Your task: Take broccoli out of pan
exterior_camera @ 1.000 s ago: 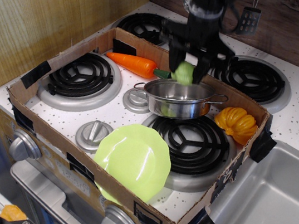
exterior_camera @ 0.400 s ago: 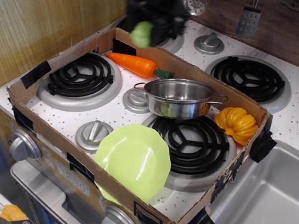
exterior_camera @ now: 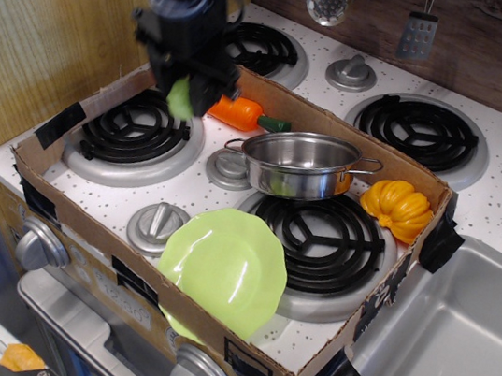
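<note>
My black gripper [exterior_camera: 182, 97] hangs above the back left burner coil [exterior_camera: 137, 126] inside the cardboard tray. It is shut on the broccoli [exterior_camera: 180, 99], a small pale green lump held between the fingers, clear of the stove top. The pan [exterior_camera: 300, 163], a shiny steel pot with two wire loop handles, stands to the right at the tray's middle, well apart from the gripper. Its inside looks bare as far as I can see.
An orange carrot [exterior_camera: 241, 112] lies just right of the gripper. A lime-green plate [exterior_camera: 224, 266] leans at the tray's front. An orange pumpkin [exterior_camera: 401, 207] sits right of the pan. The cardboard tray wall [exterior_camera: 83, 109] rings the burners. A sink [exterior_camera: 465, 334] lies far right.
The gripper has carried the broccoli from above the pan up and left past the tray's back wall, then forward and down over the left burner. The pan has not moved.
</note>
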`<state>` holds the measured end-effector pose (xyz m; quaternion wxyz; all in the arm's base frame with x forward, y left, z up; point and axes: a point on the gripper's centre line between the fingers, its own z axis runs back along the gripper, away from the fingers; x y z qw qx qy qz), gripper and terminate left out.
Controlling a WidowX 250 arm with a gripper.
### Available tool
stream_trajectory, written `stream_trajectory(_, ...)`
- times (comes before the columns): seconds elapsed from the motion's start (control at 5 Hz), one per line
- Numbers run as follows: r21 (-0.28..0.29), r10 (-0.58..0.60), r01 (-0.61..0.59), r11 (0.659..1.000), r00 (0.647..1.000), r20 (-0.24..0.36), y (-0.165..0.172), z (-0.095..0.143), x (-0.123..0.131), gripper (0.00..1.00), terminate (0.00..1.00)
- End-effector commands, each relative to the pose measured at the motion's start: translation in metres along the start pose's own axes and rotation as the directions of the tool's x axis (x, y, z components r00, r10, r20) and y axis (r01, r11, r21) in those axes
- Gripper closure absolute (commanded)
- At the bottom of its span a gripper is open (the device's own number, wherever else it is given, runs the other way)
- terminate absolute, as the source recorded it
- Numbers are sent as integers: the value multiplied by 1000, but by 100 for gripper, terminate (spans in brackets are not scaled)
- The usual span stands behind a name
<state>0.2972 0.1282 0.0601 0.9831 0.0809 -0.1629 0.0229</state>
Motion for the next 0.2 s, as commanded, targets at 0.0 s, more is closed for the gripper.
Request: stream_trajectory(0.0,-1,27,-27,1000,997,73,10,-13,-7,0,100)
